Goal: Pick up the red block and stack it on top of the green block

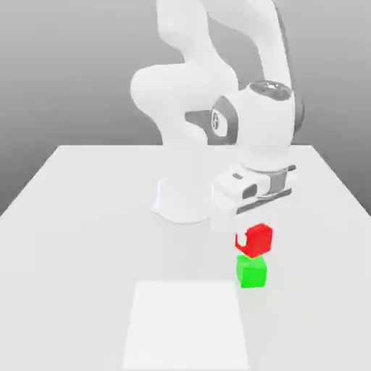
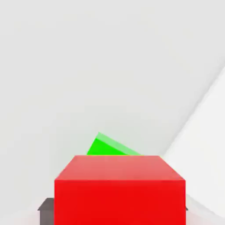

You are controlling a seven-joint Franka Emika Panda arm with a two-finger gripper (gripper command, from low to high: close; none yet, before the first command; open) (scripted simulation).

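Table [image 1: 86, 253], pale grey, smooth, straight far edge, sides widening toward the viewer. Directly on it: one green block [image 1: 252, 273], small, plain, matte, toward the exterior view's right; one flat white rectangular panel [image 1: 186, 326], near side, just beside the block, toward the exterior view's left.

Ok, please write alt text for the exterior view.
The white robot arm's gripper holds a red block at a green block, turned differently, on a pale table.
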